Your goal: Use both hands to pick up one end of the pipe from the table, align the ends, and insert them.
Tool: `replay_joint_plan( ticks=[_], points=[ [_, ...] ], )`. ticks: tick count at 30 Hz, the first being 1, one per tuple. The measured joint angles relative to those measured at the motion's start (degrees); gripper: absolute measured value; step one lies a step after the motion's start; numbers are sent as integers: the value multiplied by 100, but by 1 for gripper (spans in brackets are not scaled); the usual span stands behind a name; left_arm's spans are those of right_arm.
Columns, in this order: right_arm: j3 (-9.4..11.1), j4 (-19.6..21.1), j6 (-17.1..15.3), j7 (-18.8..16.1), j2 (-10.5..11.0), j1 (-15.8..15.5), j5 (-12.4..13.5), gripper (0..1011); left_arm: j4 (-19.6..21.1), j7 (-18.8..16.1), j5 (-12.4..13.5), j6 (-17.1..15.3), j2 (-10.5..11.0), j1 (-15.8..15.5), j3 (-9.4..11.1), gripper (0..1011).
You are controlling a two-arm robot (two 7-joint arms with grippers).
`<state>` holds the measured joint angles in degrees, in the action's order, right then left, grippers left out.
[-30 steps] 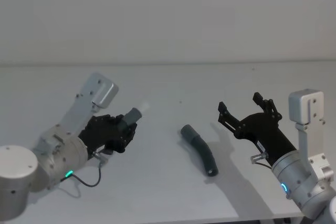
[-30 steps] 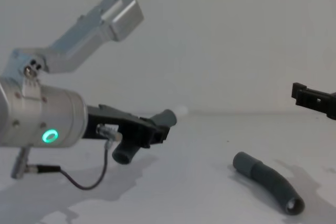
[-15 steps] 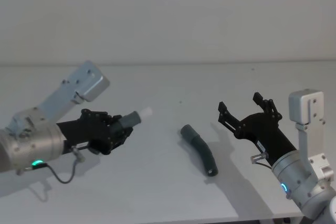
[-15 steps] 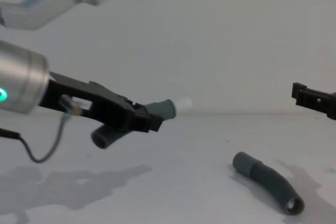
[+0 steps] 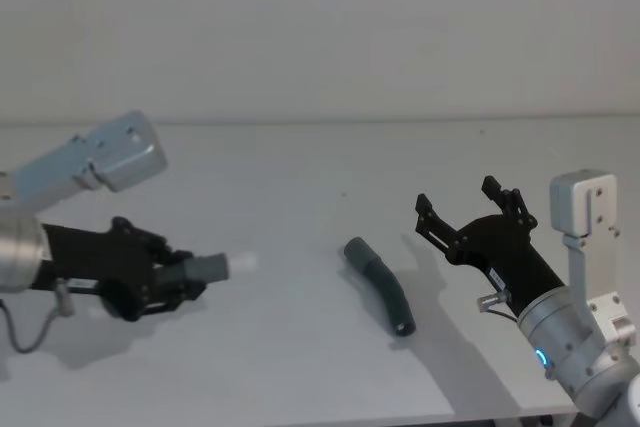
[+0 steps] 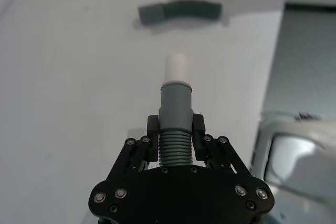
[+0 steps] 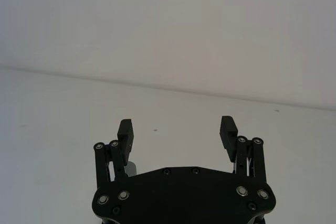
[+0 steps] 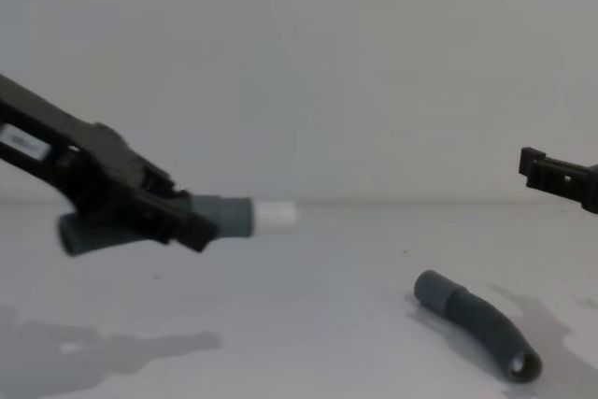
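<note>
My left gripper (image 5: 165, 282) (image 6: 176, 127) (image 8: 177, 221) is shut on the ribbed middle of one dark grey pipe piece (image 5: 205, 269) (image 6: 176, 114) (image 8: 222, 215). It holds the piece in the air above the left of the table (image 5: 300, 177). The white tip (image 5: 243, 263) (image 6: 177, 67) (image 8: 276, 216) points right, toward the other piece. That second curved grey piece (image 5: 380, 285) (image 6: 178, 11) (image 8: 476, 322) lies on the table at centre right, its open cuff (image 8: 523, 365) toward me. My right gripper (image 5: 462, 202) (image 7: 177, 128) hovers open just right of it, holding nothing.
The table's near edge (image 5: 300, 417) runs along the bottom of the head view. A plain pale wall (image 5: 320, 27) stands behind the table.
My left arm has swung left and up with its pipe piece, away from the lying piece; the white tip now points level to the right. The right arm and lying piece have not moved.
</note>
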<state>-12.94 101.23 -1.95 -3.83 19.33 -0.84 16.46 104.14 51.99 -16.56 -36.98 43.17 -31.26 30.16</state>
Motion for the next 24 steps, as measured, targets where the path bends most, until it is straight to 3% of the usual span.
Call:
replay_joint_plan(
  ticks=[4,10,24],
  points=[
    [0,0,0,0,0,0,0,1004,-8,516,11,-89,333,-313,160,335],
    [0,0,0,0,0,0,0,1004,-60,970,36,-156,601,-599,301,335],
    [0,0,0,0,0,0,0,1004,-212,1240,52,-161,748,-832,470,335]
  ],
)
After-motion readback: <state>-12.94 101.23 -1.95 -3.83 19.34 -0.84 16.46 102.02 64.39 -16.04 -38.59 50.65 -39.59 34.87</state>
